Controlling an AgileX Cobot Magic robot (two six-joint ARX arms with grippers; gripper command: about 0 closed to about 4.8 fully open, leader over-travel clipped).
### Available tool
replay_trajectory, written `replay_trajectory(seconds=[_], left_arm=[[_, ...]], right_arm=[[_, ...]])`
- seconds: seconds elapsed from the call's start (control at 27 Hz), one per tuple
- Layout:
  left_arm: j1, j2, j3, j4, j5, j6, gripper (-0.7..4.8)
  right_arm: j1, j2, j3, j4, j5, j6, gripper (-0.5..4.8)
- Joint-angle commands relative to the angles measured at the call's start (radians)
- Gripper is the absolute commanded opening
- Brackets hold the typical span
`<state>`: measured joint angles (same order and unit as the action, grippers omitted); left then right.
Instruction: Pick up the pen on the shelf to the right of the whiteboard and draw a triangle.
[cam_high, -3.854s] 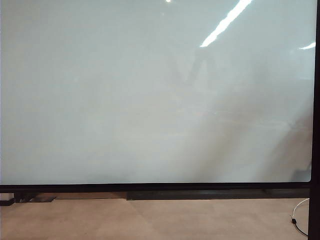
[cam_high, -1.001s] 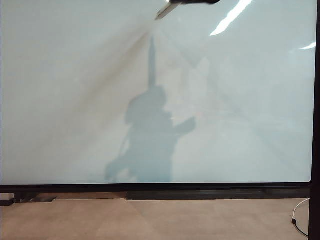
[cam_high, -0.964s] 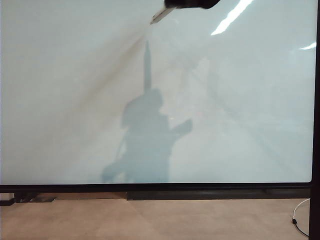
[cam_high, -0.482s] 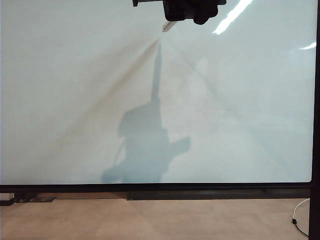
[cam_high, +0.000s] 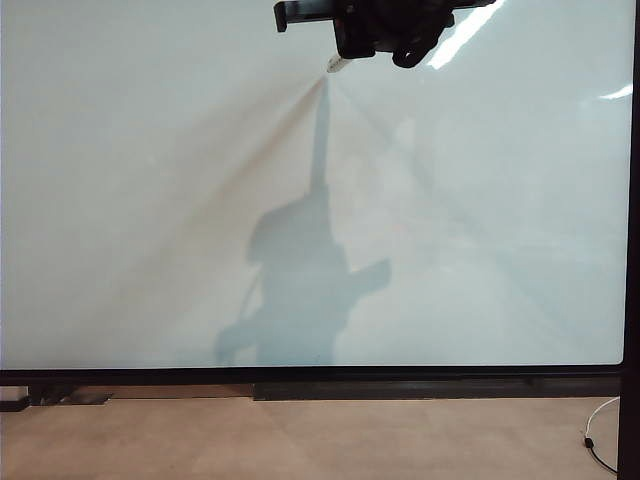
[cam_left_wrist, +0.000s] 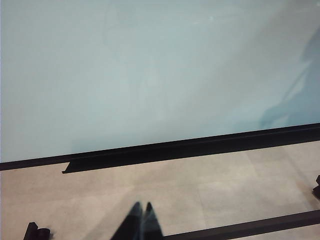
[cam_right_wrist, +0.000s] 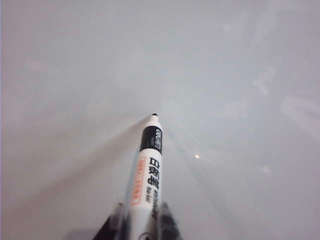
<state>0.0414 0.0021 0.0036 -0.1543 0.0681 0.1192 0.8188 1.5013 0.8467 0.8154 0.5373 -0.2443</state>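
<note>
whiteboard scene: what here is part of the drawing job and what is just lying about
Job:
- pen, gripped by the right gripper at the board's top
- whiteboard, no line on it yet

Lying about:
- white cable on the floor
- left gripper, shut, low over the floor

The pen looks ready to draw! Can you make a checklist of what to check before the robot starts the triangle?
1. Pen held by the right gripper: ok, clamped between its fingers.
2. Cap off, dark tip showing: ok.
3. Tip touching the whiteboard: cannot tell, it is very close.
4. Board free of marks where the triangle goes: ok, only a shadow there.
5. Left gripper out of the way: ok, shut and low near the floor.
</note>
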Motion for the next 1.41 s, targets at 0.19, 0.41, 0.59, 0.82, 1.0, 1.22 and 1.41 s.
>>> replay_trajectory(seconds=[0.19, 0.41, 0.59, 0.82, 1.0, 1.22, 1.41], left_arm=[[0.0, 0.001, 0.003, 0.005, 0.003, 0.001, -0.05], [0.0, 0.001, 0.003, 0.005, 0.003, 0.001, -0.05], [0.0, 0.001, 0.003, 0.005, 0.003, 0.001, -0.05], [0.0, 0.001, 0.003, 0.005, 0.003, 0.001, -0.05], [-0.001, 0.001, 0.003, 0.005, 0.003, 0.001, -0.05], [0.0, 0.001, 0.003, 0.005, 0.003, 0.001, -0.05], [0.0, 0.001, 0.003, 0.005, 0.003, 0.001, -0.05]], right_arm=[[-0.026, 0.003, 0.002, 0.035, -0.068, 0.0, -0.05], [-0.034, 0.0, -0.029, 0.065, -0.19, -0.129, -0.05], [-0.085, -0.03, -0.093, 0.137, -0.259, -0.106, -0.05], [-0.214, -0.045, -0.133, 0.177, -0.547, 0.062, -0.05], [-0.216, -0.04, -0.133, 0.184, -0.584, 0.025, -0.05], [-0.281, -0.04, -0.131, 0.185, -0.634, 0.02, -0.05], [-0.301, -0.04, -0.131, 0.193, -0.682, 0.031, -0.05]])
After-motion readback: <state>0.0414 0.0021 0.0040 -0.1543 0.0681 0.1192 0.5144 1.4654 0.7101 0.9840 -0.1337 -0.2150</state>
